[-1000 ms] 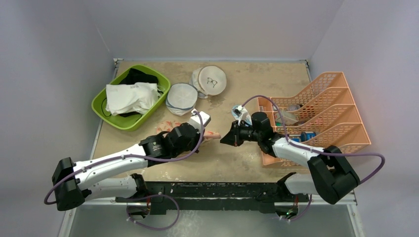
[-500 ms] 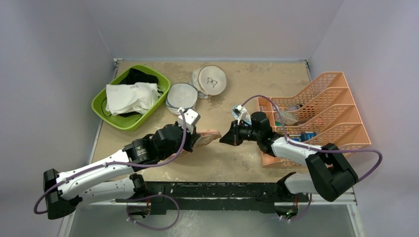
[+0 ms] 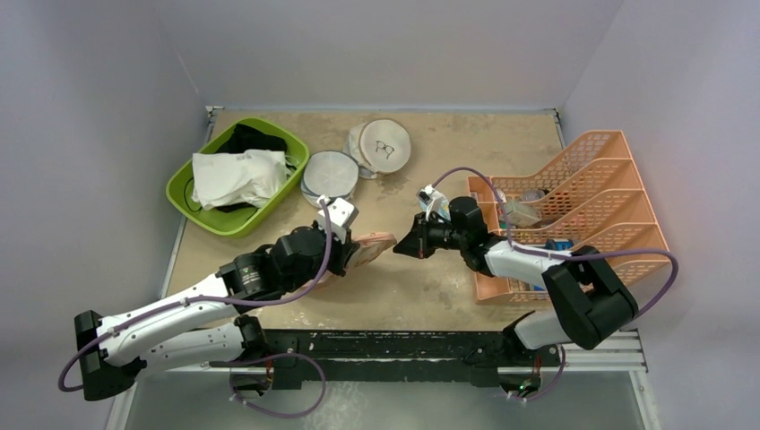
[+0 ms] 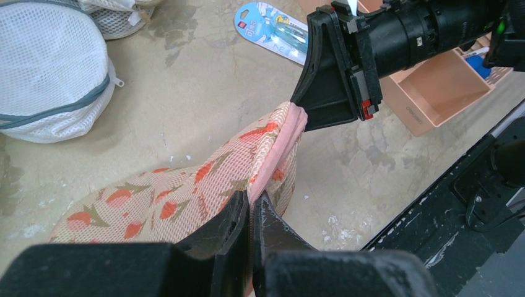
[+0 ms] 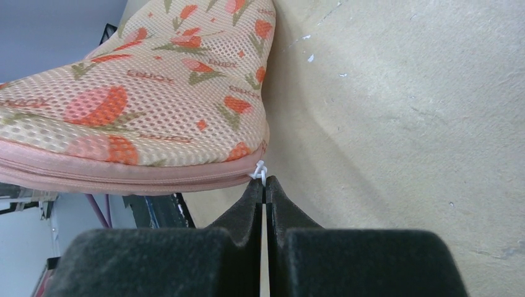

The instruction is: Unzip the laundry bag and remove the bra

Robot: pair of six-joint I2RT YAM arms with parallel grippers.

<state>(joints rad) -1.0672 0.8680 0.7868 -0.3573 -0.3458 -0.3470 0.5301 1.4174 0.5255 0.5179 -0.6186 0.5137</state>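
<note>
The laundry bag [image 3: 369, 248] hangs tilted above the tabletop [image 3: 448, 134], to the right of the green tub [image 3: 235, 224] and nearer the arm bases. The left tool [image 4: 251, 207] is clenched on the bag's pink seam, and the right tool [image 5: 265, 189] pinches the white zip pull [image 5: 260, 171]. The zip looks fully closed and no bra shows, so opening and removal both remain. Since a second ago the left arm has drawn the bag slightly toward the tub, with the right tool following.

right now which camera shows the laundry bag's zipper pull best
Right wrist: the white zipper pull sits at the right gripper's closed fingertips, at the laundry bag's end. Left wrist: that gripper hides it. Top external: too small to see.
</note>
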